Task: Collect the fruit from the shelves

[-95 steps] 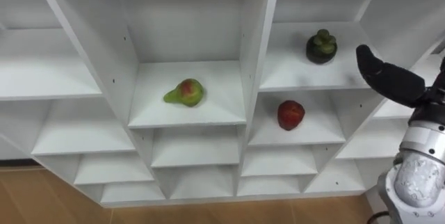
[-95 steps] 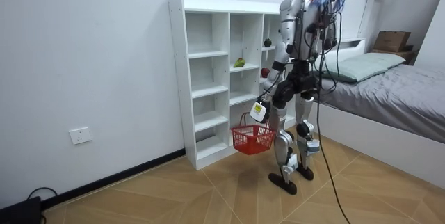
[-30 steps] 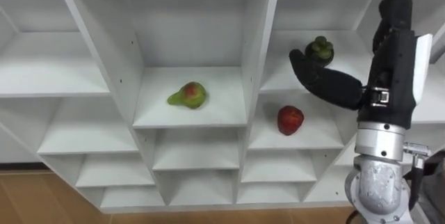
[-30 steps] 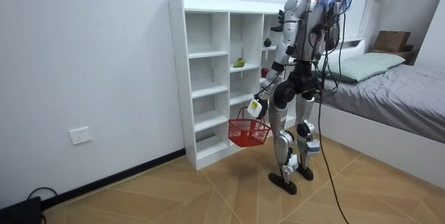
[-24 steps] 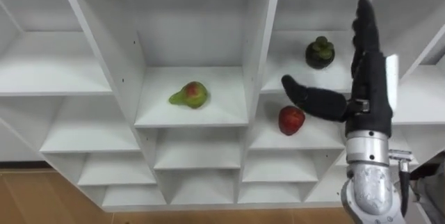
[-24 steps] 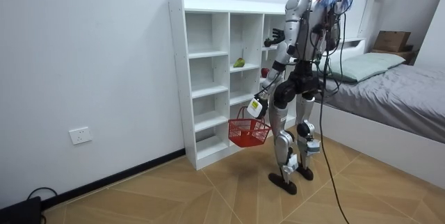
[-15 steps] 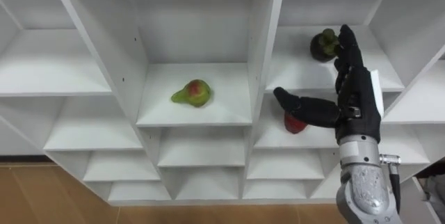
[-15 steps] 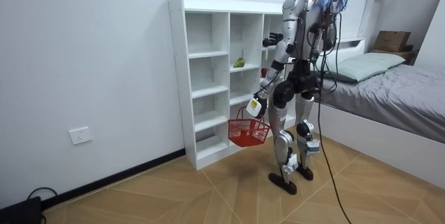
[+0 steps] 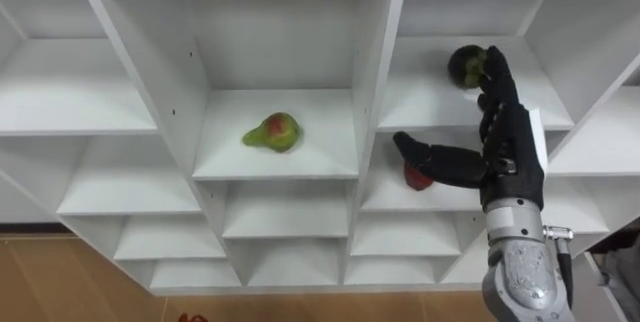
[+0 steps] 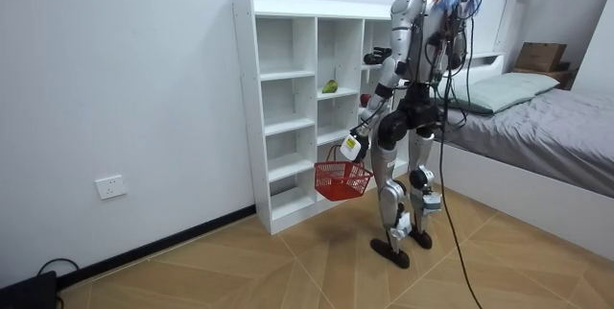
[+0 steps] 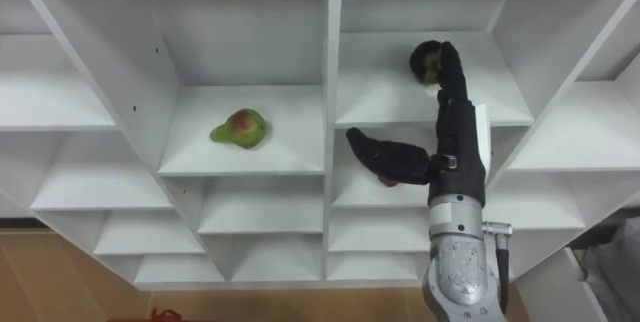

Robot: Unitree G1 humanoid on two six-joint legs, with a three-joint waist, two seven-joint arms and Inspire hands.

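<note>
Left eye view: pear [image 9: 272, 131] in closet's [image 9: 382, 82] middle cubby; dark fruit [image 9: 464, 65] above red fruit [image 9: 414, 176]; right hand [image 9: 510, 147] spread open there; left hand [image 10: 352, 147] grips basket [image 10: 343, 182].

red fruit [image 9: 417, 182]: half behind right hand [image 9: 512, 147] thumb | dark fruit [image 9: 462, 63]: edge behind fingertips [image 9: 496, 62]

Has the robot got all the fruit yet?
Not yet. Nothing looks picked: the pear, red fruit and dark fruit sit on the shelves. The open right robot hand reaches at the dark fruit; the red basket hangs by the left robot hand. All three are left.
</note>
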